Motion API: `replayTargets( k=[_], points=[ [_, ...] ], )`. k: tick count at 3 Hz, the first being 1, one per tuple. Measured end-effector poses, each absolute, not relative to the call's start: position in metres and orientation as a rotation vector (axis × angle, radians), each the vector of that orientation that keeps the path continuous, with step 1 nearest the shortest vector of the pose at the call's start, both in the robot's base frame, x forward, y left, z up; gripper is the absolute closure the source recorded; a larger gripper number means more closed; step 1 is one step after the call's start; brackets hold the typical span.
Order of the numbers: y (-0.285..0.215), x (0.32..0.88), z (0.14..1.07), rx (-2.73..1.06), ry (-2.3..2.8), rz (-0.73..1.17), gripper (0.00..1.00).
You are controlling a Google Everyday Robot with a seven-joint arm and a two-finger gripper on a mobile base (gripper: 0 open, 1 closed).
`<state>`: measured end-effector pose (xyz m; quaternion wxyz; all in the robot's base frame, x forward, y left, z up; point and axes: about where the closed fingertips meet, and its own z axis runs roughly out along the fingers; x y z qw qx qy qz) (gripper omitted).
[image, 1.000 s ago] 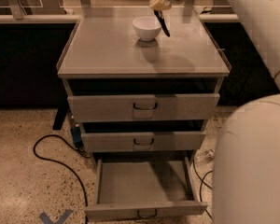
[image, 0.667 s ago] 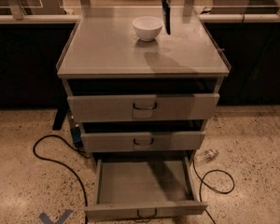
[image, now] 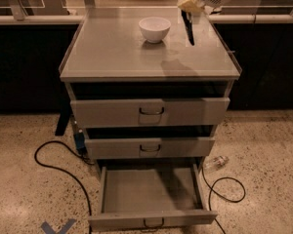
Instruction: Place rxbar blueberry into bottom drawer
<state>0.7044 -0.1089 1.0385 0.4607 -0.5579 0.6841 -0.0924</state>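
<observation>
My gripper hangs above the back right of the cabinet top, to the right of the white bowl. It is shut on the rxbar blueberry, a dark narrow bar that hangs down almost vertically from the fingers, clear of the top. The bottom drawer is pulled wide open near the floor, and its plain grey floor is bare. The two grey drawers above it, the top one and the middle one, are pulled out only a little.
The grey cabinet top has a raised rim. Black cables loop on the floor on both sides of the cabinet. A small clear bottle lies at the lower right. A blue tape mark is on the floor in front.
The gripper with the bar has moved right, away from the bowl. The bar now hangs nearly vertical. The large white arm part at the right has left the view.
</observation>
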Motion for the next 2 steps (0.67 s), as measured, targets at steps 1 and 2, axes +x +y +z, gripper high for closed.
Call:
replayTargets(
  k=[1, 2],
  points=[
    [-0.107, 0.677, 1.034, -1.382, 1.703, -0.217, 1.0],
    [-0.096, 0.603, 1.053, -1.348, 1.682, -0.197, 1.0]
  ],
)
